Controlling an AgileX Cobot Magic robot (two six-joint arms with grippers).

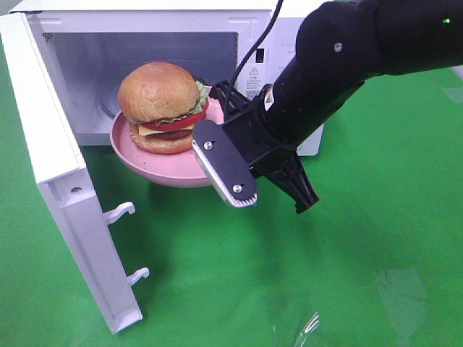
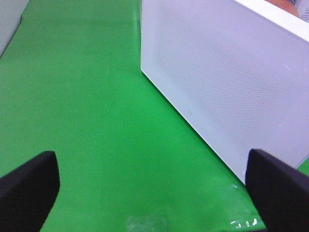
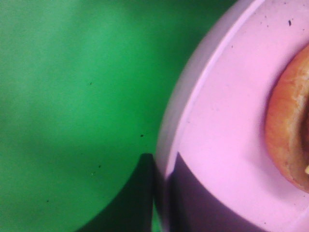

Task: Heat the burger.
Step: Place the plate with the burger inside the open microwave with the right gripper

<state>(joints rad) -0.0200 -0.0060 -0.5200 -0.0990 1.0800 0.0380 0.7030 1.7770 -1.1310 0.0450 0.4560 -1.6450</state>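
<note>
Exterior high view, loading stage: the burger [image 1: 160, 108] sat centred on a pink plate [image 1: 166, 172], and the plate was carried level at the mouth of the microwave [image 1: 108, 65], apparently part way in, with its near half out over the green table [image 1: 289, 289]. The door [image 1: 65, 181] stood swung wide on the left of that view. The right gripper [image 1: 221, 163] was clamped on the plate's rim on the arm's side, clear of the bun. Step judged in hand: placing the plated burger into the cavity; heating not yet begun. The next move would call for keeping the plate level, advancing it until the whole plate cleared the sill, setting it on the cavity floor, letting go of the rim and backing out without dragging the plate; the door would then need shutting. Right wrist view, not given elsewhere: the pinch on the rim seen close, dark fingers either side of the edge, the bun's flank well inboard of them. Left wrist view, the only one to show it: the left gripper [image 2: 154, 193], jaws spread wide and empty above the table, near a white meshed panel [image 2: 217, 82], probably the door's outer face; only a bit of the burger's bun could be made out there, at the top right corner beyond the panel's edge. Only the exterior view showed the cavity and the plate's place against it.
</note>
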